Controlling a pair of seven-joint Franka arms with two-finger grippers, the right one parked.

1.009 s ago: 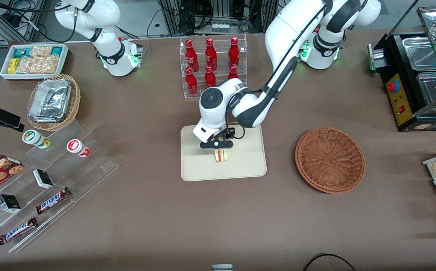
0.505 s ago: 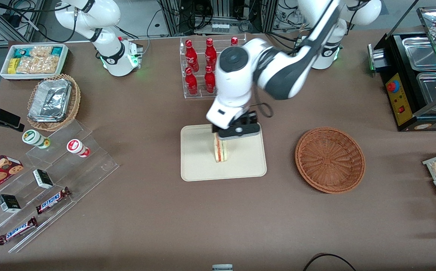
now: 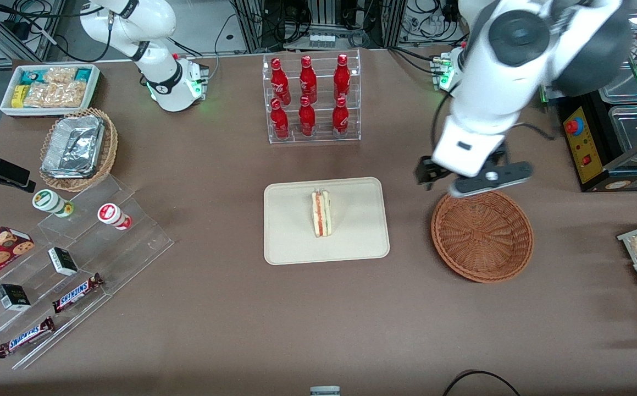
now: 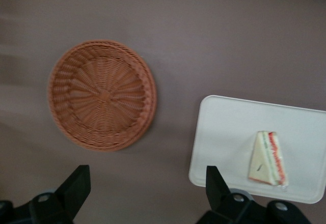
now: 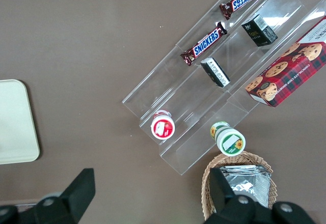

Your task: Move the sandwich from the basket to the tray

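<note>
The small triangular sandwich (image 3: 321,213) of pale bread with red-orange filling stands on its edge near the middle of the flat cream-beige rectangular tray (image 3: 291,242), at the counter's (image 3: 230,308) centre. The round reddish-brown woven wicker basket (image 3: 482,234) sits beside the tray, toward the working arm's end. The end effector (image 3: 475,177) hovers above the basket's rim farther from the front camera, fingers (image 4: 76,186) spread wide, holding nothing.
</note>
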